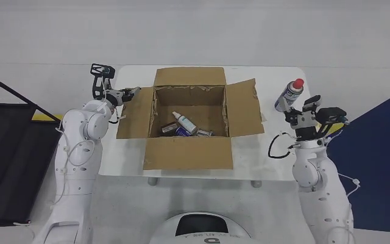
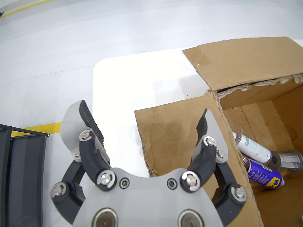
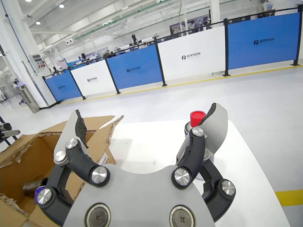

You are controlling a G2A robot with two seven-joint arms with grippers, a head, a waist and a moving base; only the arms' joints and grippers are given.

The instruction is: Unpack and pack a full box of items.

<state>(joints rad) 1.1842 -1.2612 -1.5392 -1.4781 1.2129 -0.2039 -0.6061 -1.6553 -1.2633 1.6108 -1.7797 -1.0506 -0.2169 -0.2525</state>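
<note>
An open cardboard box sits mid-table with all flaps folded out. Inside lie a white bottle, a blue can and a metal cylinder. My left gripper hovers open over the box's left flap and the table corner, holding nothing. A spray can with a red cap stands upright on the table right of the box. My right gripper is open just short of it; one finger hides part of the can.
The white table has bare surface between the box's right flap and the spray can. A black frame stands off the table's left side. Blue and white fence panels line the far floor.
</note>
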